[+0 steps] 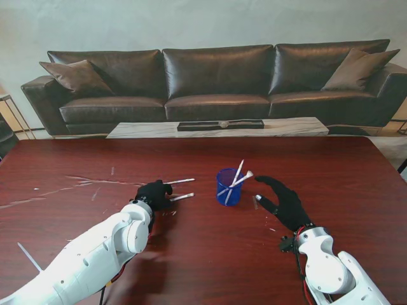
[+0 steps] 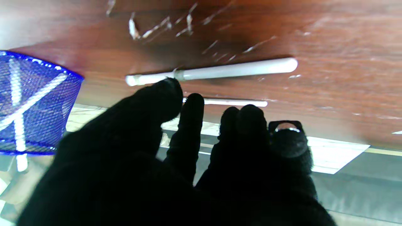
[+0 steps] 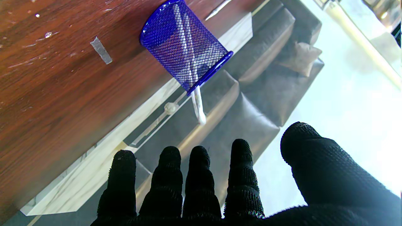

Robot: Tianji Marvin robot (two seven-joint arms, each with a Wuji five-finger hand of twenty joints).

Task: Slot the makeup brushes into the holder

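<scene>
**Q:** White arm casings fill the bottom corners of the stand view. What sits past them?

**A:** Left of frame centre, the left robot hand [image 1: 154, 194] reaches over two brushes [image 1: 180, 189] lying flat on the tabletop [image 1: 70, 165]. The holder [image 1: 228, 186] stands just right of centre with brushes already leaning in it. The right robot hand [image 1: 283, 202] hangs beside it, fingers spread, holding nothing. I judge it is parked there to stay clear.

**Q:** And the left wrist view?

**A:** Its fingers [image 2: 194, 106] are loosely spread and point at the nearer brush [image 2: 213, 71]. The thumb tip overlaps that brush's handle, though I cannot tell whether it touches. Nothing is pinched. The farther brush [image 2: 234, 102] lies parallel. The holder [image 2: 34, 103] shows at the left edge.

**Q:** The right wrist view?

**A:** Five fingers [image 3: 171, 175] are fanned open and empty. The holder [image 3: 185, 47] sits at upper centre, well apart from them, with white handles crossing inside the mesh.
</scene>
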